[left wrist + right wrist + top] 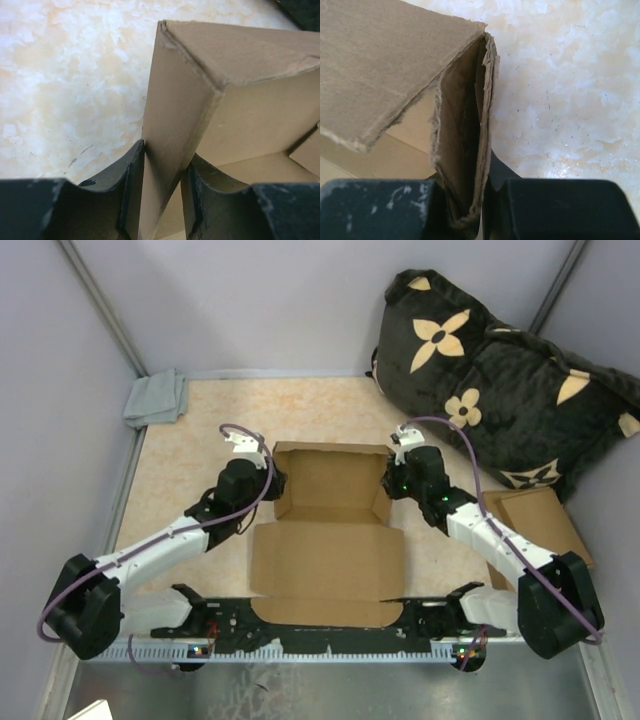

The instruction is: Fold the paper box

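two grips, left pincer (162, 167) pinching paper box (325, 558) wall, right pincer (467, 187) opposite wall

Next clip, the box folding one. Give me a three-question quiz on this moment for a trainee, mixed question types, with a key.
1. True or false: the paper box lies completely flat on the table.
2. What is clamped in the right gripper? A) the box's right side wall B) a loose flat sheet C) nothing
3. Fill in: the grey cloth lies at the table's far ____ corner.

Key
1. False: the back and side walls stand upright; only the near panel lies flat.
2. A
3. left
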You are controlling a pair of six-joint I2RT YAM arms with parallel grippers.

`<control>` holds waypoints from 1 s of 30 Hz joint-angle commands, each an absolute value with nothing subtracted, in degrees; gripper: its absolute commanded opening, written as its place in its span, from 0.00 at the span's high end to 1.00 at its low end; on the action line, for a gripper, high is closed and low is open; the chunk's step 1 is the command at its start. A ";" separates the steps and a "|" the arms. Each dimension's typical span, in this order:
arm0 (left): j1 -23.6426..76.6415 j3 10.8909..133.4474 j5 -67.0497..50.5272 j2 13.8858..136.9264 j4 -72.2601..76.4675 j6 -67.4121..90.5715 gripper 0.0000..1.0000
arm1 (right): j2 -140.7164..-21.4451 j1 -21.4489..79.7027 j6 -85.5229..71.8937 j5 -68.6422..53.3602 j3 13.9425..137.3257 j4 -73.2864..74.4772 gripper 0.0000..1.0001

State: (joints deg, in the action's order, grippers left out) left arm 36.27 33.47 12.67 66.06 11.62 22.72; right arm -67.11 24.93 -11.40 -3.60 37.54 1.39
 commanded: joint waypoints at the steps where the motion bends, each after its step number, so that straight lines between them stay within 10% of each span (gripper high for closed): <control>1: 40.22 40.70 26.25 69.24 1.18 22.00 0.63 | -66.23 27.15 -13.89 -1.76 41.84 1.33 0.92; 15: 48.45 60.21 52.97 87.91 -31.05 30.14 1.00 | -68.66 27.80 -18.19 3.41 47.97 8.38 0.92; 23: 50.46 61.25 52.60 87.62 -31.97 34.50 0.99 | -70.70 27.95 -19.82 2.31 49.80 9.38 0.90; 30: 50.06 57.67 45.43 81.61 -25.18 32.04 0.64 | -72.51 27.95 -20.46 0.91 51.65 11.14 0.81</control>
State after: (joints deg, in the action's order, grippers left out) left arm 50.59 59.42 48.51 84.49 -27.11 33.87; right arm -71.66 27.64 -18.63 2.68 46.59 13.39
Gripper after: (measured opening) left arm 0.277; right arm 0.164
